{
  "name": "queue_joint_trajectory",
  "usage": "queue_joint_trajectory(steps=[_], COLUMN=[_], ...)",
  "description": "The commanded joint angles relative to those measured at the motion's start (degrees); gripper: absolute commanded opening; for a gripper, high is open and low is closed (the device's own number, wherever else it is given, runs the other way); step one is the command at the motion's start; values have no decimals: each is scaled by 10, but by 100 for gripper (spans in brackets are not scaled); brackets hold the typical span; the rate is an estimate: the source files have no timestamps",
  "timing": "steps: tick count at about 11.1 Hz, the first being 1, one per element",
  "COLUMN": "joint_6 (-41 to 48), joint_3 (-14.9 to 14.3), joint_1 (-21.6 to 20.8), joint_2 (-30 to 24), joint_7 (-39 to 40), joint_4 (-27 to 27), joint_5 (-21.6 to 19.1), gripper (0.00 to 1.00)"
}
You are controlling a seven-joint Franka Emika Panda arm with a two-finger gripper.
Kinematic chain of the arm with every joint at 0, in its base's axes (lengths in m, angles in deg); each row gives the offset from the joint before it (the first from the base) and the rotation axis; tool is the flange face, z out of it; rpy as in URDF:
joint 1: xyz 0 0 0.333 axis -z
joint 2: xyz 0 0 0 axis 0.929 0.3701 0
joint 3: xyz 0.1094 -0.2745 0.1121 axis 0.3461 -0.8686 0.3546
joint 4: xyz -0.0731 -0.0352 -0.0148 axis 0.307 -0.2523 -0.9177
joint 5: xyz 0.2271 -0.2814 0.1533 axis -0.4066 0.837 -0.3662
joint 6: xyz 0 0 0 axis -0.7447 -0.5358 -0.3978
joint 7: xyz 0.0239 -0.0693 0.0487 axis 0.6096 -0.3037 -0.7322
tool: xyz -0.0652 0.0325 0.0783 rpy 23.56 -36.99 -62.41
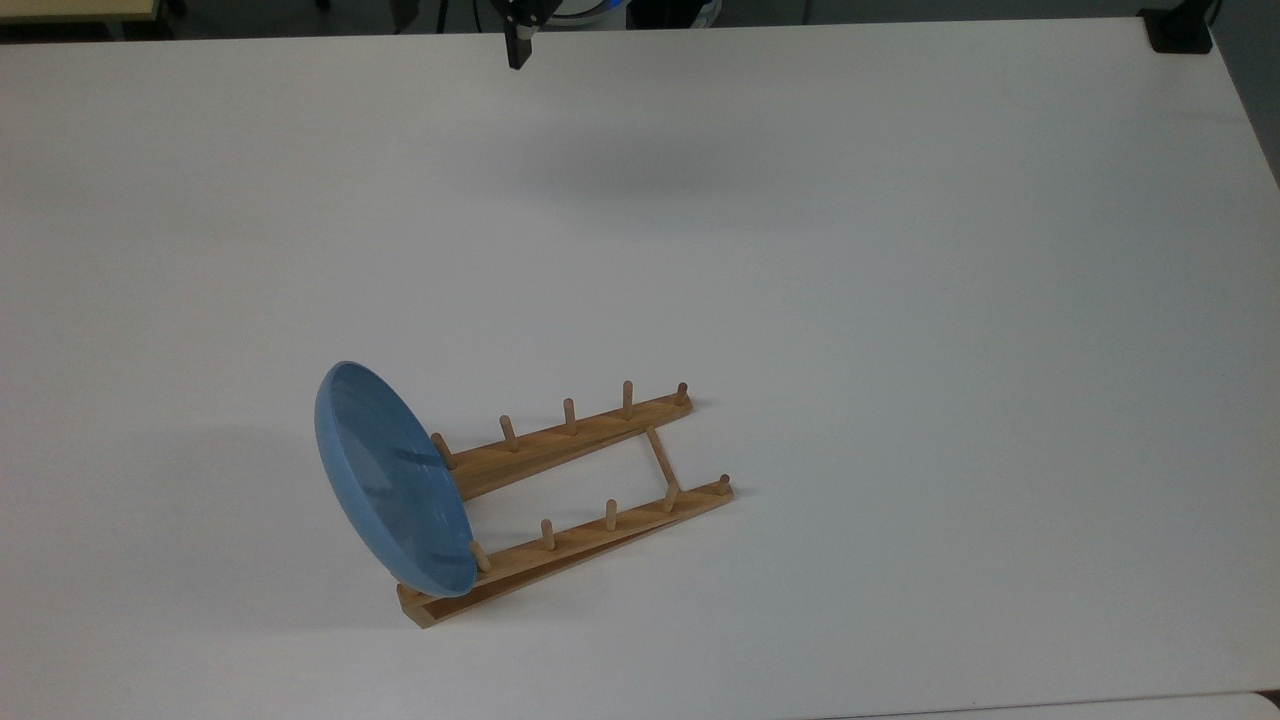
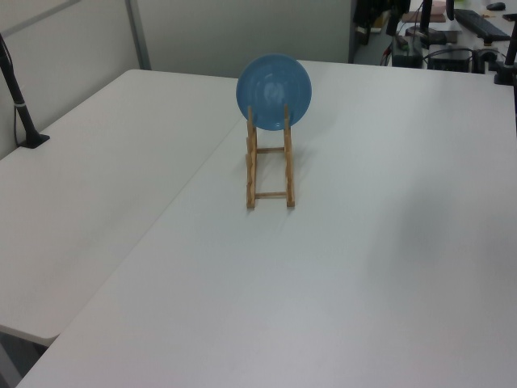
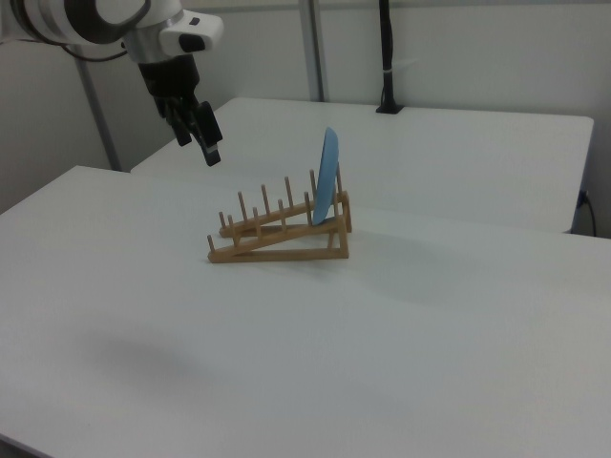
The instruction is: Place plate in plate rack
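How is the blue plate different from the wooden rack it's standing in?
The plate is round, smooth and light blue; the plate rack is long, light-brown wood made of two rails with small pegs. The plate stands nearly upright on its edge, while the rack lies on the white table with one end raised. The plate is one solid disc; the rack is open between its rails. They touch each other, and the gripper holds neither.

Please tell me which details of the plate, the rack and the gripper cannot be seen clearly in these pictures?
- Top view: the plate hides the rack end behind it.
- Top view: the gripper is cut by the upper edge.
- Left view: the plate's back is turned away.
- Right view: the plate's face is edge-on.
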Motion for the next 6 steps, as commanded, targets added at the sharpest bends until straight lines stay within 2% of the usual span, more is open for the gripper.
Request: queue_joint_trajectory(steps=[1,6], joint_6=[16,27], joint_3=[22,22], joint_1=[22,24], joint_2=[-15,-14], joint_7=[104,198], joint_4=[17,16], joint_5=[-13,-13], gripper=[100,100])
